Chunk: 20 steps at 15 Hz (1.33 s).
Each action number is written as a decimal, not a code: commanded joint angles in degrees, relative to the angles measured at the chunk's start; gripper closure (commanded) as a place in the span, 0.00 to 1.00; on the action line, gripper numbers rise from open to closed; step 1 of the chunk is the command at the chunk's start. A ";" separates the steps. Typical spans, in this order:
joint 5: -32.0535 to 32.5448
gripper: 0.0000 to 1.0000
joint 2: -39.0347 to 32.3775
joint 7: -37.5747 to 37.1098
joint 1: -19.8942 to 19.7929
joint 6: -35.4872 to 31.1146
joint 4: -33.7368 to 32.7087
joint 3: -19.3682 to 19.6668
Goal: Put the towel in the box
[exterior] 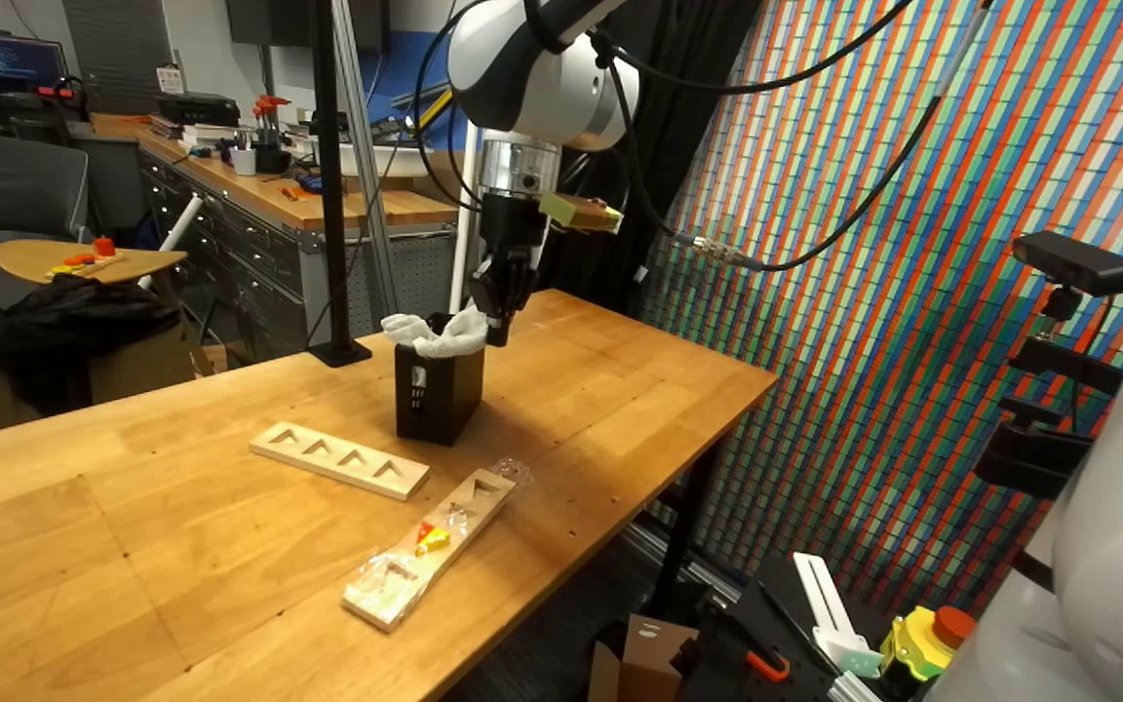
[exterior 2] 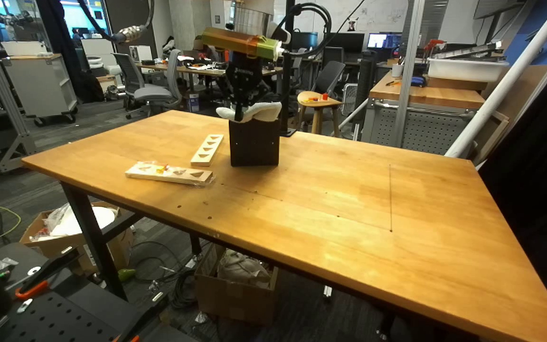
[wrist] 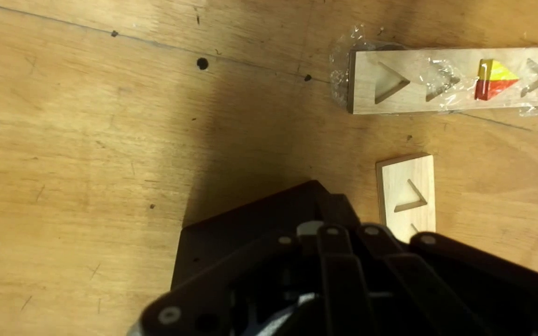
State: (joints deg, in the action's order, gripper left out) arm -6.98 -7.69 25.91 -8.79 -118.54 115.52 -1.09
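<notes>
The dark box [exterior: 437, 402] stands upright on the wooden table in both exterior views [exterior 2: 254, 145]. Bunched in its mouth is the white towel [exterior: 440, 337], its ends poking above and over the rim [exterior 2: 266, 112]; how deep it goes inside is hidden. My gripper [exterior: 497, 331] points down at the box's rim, its tips beside the towel and overlapping it in an exterior view [exterior 2: 239, 114]. The jaws are together, with no cloth visible between them. In the wrist view the box [wrist: 241, 219] lies partly behind the gripper [wrist: 336, 210]; a pale patch shows through the linkage, too dark to identify.
Two pale wooden strips with triangular holes lie near the box: a bare strip [exterior: 339, 460] and a plastic-wrapped strip [exterior: 396, 575] holding red and yellow pieces. A black post [exterior: 330, 195] rises from the table's edge behind the box.
</notes>
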 commanded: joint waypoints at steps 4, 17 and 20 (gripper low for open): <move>0.62 1.00 -4.37 1.86 1.33 0.53 -7.16 0.81; 0.98 1.00 -12.95 5.86 1.90 3.99 -20.00 -0.80; 0.98 1.00 -14.64 6.92 1.96 5.25 -22.28 -0.98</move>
State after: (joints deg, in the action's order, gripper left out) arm -6.93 -19.81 31.41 -6.86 -115.97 97.85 -1.72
